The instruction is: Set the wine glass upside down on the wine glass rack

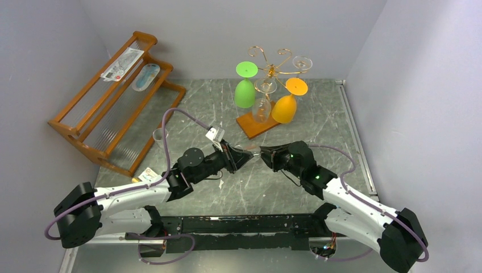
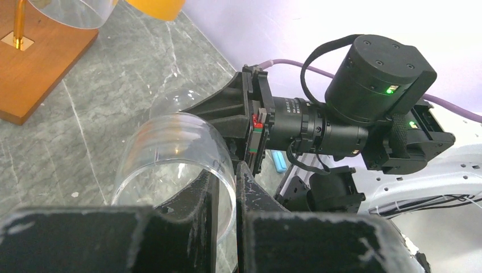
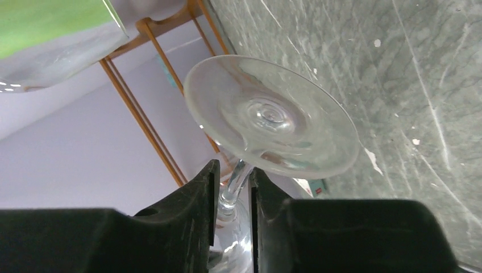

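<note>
A clear wine glass (image 1: 253,152) lies on its side above the table, held in my left gripper. My left gripper (image 1: 243,157) is shut on the bowl's rim (image 2: 170,159), with one finger inside the bowl and one outside; the glass is between its fingertips in the left wrist view (image 2: 227,182). My right gripper (image 1: 266,153) is closing on the stem (image 3: 233,187) just behind the round foot (image 3: 273,119). The gold wire wine glass rack (image 1: 273,69) stands on its brown wooden base (image 1: 250,126) at the back. Green (image 1: 244,94), orange (image 1: 284,108) and clear (image 1: 262,108) glasses hang from it upside down.
A large orange-brown slatted shelf (image 1: 113,96) stands at the back left with packets on top. A small clear cup (image 1: 160,135) sits by its near end. Grey walls close in on both sides. The rack base (image 2: 34,68) shows in the left wrist view.
</note>
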`<state>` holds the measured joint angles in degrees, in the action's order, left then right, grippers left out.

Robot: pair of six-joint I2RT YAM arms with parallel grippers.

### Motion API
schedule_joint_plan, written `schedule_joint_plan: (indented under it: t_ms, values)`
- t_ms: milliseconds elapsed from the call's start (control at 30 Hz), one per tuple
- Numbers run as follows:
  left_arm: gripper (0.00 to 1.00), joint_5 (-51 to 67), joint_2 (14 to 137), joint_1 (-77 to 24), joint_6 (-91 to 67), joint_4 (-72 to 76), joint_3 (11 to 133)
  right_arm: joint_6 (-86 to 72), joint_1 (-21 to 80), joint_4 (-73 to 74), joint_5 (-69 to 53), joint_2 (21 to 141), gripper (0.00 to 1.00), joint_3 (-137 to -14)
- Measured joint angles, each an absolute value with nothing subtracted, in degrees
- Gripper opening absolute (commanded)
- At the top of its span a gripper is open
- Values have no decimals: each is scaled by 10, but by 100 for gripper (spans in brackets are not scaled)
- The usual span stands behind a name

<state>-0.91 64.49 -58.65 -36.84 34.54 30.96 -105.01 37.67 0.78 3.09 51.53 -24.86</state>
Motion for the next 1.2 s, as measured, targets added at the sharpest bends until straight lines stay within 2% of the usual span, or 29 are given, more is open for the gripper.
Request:
schedule_joint_plan:
  t_ms: [133, 233, 267, 333, 467, 600, 867, 1200]
  values:
    - [6, -9, 645, -587, -368, 356, 302, -1068, 376, -6, 34, 522, 11, -249]
    - [14, -8, 645, -587, -368, 358, 298, -1069, 376, -10, 34, 528, 0, -249]
    - [17, -8, 645, -587, -368, 359, 298, -1069, 376, -11, 34, 529, 0, -249]
    - [27, -8, 645, -587, -369, 362, 295, -1069, 376, -10, 34, 529, 0, -249]
    - [58, -6, 640, -590, -383, 357, 286, -1061, 376, -4, 44, 526, 0, -249]
    - [75, -13, 609, -593, -402, 328, 276, -1047, 377, 21, 58, 510, 0, -252]
    - [88, -53, 514, -593, -425, 251, 274, -980, 377, 42, 91, 465, 0, -238]
    - [92, -101, 463, -593, -420, 165, 314, -714, 379, 8, 132, 397, 0, -179]
